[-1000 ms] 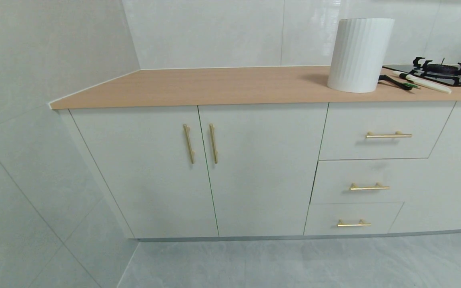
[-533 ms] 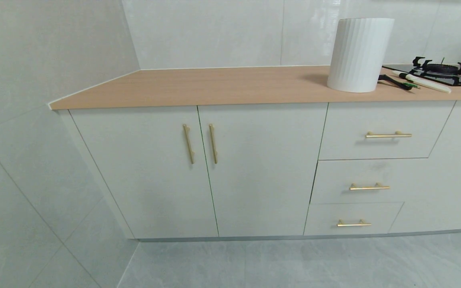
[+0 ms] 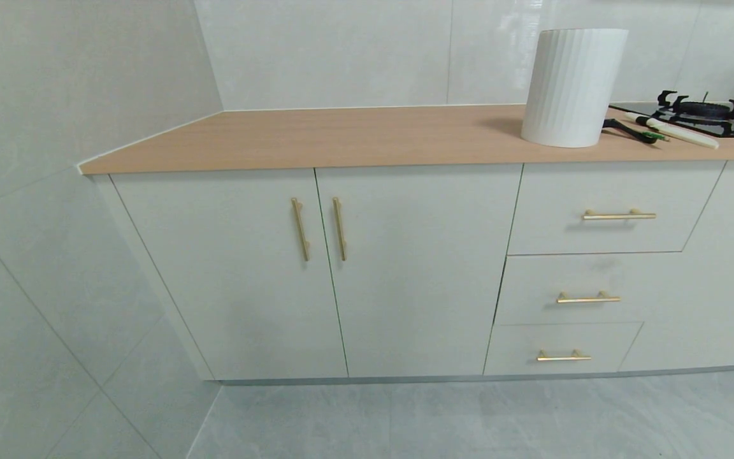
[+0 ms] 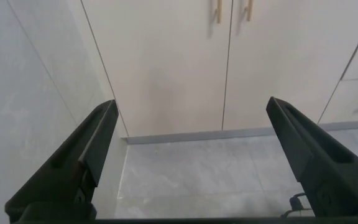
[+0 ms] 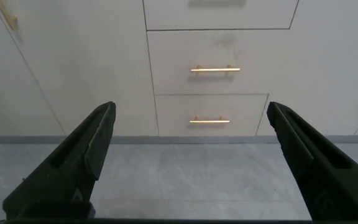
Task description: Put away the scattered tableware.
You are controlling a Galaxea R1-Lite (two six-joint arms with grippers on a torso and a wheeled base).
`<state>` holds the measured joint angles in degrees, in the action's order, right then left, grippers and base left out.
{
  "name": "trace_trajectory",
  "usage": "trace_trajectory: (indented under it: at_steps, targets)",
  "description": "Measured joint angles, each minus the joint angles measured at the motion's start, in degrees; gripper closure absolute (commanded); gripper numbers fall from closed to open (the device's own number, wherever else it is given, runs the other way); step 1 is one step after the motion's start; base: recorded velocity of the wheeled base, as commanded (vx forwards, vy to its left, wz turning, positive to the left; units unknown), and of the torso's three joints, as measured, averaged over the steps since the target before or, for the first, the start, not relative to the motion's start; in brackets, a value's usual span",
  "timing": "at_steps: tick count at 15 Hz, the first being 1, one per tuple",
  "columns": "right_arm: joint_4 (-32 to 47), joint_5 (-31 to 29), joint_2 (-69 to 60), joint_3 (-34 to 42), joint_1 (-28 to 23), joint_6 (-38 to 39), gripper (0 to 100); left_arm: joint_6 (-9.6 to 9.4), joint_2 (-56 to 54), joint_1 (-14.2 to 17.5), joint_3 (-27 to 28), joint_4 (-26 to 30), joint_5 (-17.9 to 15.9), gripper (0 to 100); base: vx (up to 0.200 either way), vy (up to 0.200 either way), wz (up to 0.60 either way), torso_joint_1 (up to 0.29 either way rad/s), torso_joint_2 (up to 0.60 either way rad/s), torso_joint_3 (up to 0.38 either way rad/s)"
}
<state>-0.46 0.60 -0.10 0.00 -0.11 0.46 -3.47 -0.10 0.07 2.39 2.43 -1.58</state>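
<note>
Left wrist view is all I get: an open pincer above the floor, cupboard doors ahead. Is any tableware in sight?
Observer: Yes, head view: utensils lie on the counter, between a white canister and the stove.
Operator: What about the right pincer?
Observer: The right pincer is open and holds nothing, low in front of the drawers.
Operator: Is any drawer open?
Observer: No, the head view shows all three shut.

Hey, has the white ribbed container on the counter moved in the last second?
No. The white ribbed container keeps its place above the top drawer handle.
</note>
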Motion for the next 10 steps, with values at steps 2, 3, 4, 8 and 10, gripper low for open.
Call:
trace_trajectory:
  at_steps: [2,3,4,8,10]
  targets:
    - [0.0,0.0,0.0,0.0,0.0,0.2,0,0.39,0.0,0.0,-0.1,-0.1,0.0,0,0.0,0.0,0.0,0.0,0.0,0.0]
    - [0.0,-0.1,0.0,0.0,0.0,0.2,0,1.97,0.0,0.0,-0.1,-0.1,0.3,0,0.0,0.0,0.0,0.0,0.0,0.0]
    - [0.0,-0.2,0.0,0.0,0.0,0.2,0,3.79,0.0,0.0,-0.1,-0.4,0.7,0,0.0,0.0,0.0,0.0,0.0,0.0]
    - [0.0,-0.3,-0.1,0.0,0.0,0.2,0,6.27,0.0,0.0,-0.8,-2.3,9.4,0,0.0,0.0,0.0,0.0,0.0,0.0]
    - [0.0,-0.3,-0.1,0.0,0.0,0.2,0,2.35,0.0,0.0,-1.5,-2.4,6.0,0,0.0,0.0,0.0,0.0,0.0,0.0]
